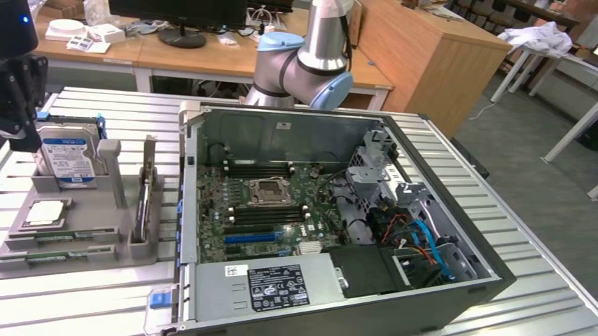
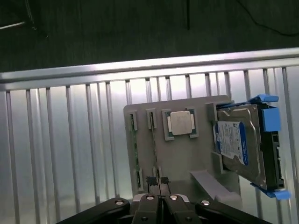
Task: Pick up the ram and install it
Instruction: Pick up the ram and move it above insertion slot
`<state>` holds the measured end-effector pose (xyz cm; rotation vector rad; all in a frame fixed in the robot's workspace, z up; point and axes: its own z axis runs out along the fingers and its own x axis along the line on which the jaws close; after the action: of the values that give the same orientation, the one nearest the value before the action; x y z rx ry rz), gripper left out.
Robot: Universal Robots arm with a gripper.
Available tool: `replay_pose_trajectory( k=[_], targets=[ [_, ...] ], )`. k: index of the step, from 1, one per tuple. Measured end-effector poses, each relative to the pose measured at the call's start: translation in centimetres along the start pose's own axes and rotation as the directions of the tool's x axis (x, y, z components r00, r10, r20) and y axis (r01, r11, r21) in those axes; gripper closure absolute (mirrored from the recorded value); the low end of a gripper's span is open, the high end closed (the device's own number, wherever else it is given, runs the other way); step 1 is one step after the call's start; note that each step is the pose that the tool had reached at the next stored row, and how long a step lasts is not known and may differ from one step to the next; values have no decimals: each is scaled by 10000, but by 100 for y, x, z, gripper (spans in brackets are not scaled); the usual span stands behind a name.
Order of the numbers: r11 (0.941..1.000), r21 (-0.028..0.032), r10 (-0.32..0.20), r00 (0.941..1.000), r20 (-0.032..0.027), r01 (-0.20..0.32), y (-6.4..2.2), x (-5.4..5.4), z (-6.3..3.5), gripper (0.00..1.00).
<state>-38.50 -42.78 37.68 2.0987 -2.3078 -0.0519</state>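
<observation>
hovering: gripper (image 1: 19,136) (image 2: 159,182) above the tray (image 2: 182,158)
grip: pressed together, nothing between
ram (image 1: 47,257) (image 2: 135,154): standing on edge in the tray's outermost slot, at the end away from the drive (image 1: 67,157)
ram to gripper: apart; in the wrist view the gripper shows over the tray's edge, near that slot's end
case (image 1: 271,133): beside the tray, open
</observation>
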Motion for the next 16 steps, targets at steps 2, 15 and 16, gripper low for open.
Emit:
replay_pose_trajectory(
  k=[2,15,16],
  targets=[
    [9994,-2,-358,9994,-13,358,0,0,2,90],
    [9951,-7,-986,9951,-38,986,0,0,4,90],
    [9951,-7,-986,9951,-38,986,0,0,4,90]
  ],
)
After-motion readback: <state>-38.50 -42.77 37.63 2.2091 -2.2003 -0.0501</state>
